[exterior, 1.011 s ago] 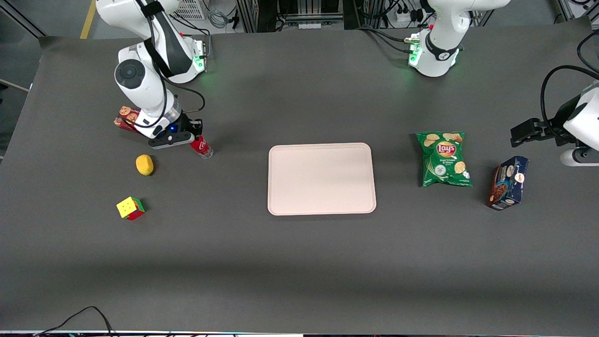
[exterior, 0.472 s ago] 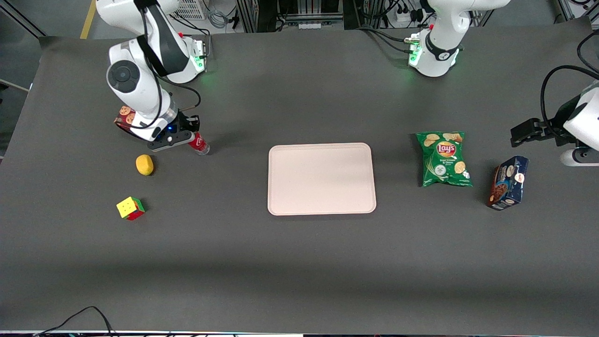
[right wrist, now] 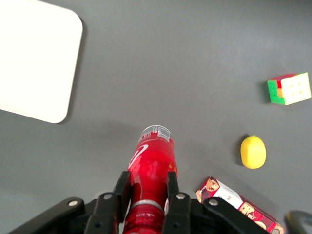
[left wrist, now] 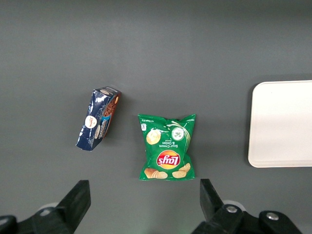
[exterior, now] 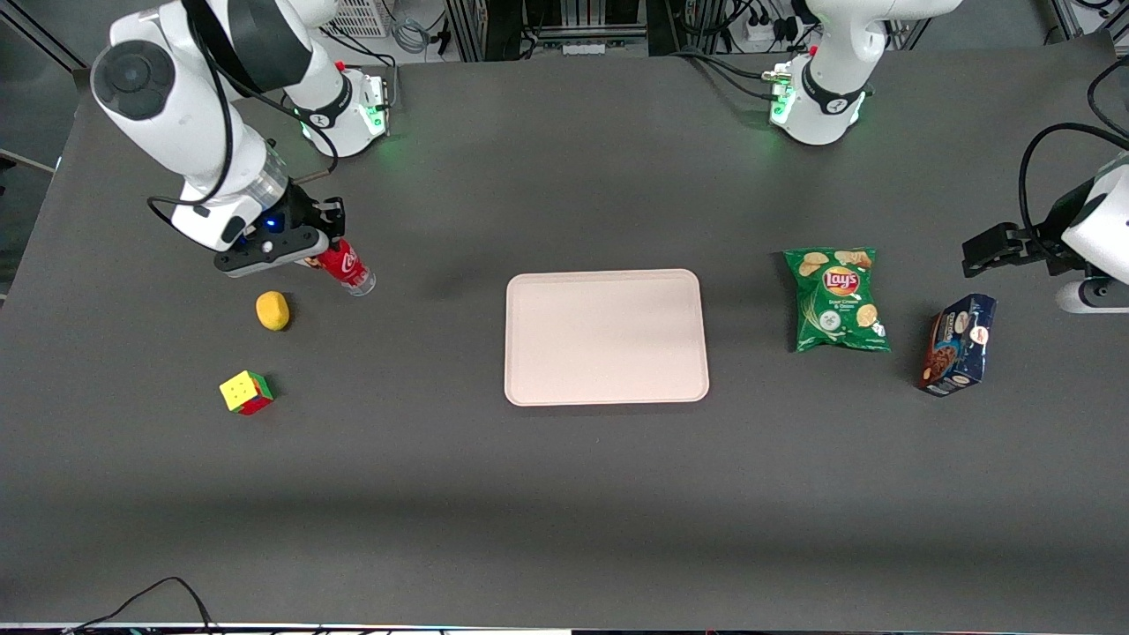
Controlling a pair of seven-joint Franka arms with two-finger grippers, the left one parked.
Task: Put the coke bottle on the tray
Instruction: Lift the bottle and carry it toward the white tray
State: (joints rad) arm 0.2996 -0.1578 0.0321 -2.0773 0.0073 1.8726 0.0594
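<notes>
My right gripper [exterior: 328, 250] is shut on the neck of the coke bottle [exterior: 347, 267], a slim bottle with a red wrap and clear base, and holds it lifted above the table, base down. The right wrist view shows the black fingers [right wrist: 122, 187] clamped on the bottle [right wrist: 152, 168]. The pale pinkish-beige tray [exterior: 606, 336] lies flat at the table's middle, well off toward the parked arm's end from the bottle. Two tray corners show in the right wrist view [right wrist: 34, 58] and an edge in the left wrist view [left wrist: 282, 124].
A yellow lemon [exterior: 272, 310] and a colour cube [exterior: 246, 392] lie nearer the front camera than the gripper. A red cookie box [right wrist: 236, 204] lies on the table below the gripper. A green chips bag [exterior: 835, 299] and a dark blue box [exterior: 958, 344] lie toward the parked arm's end.
My gripper has risen with the coke bottle in it and shifted toward the working arm's end of the table. The tray and other objects have not moved.
</notes>
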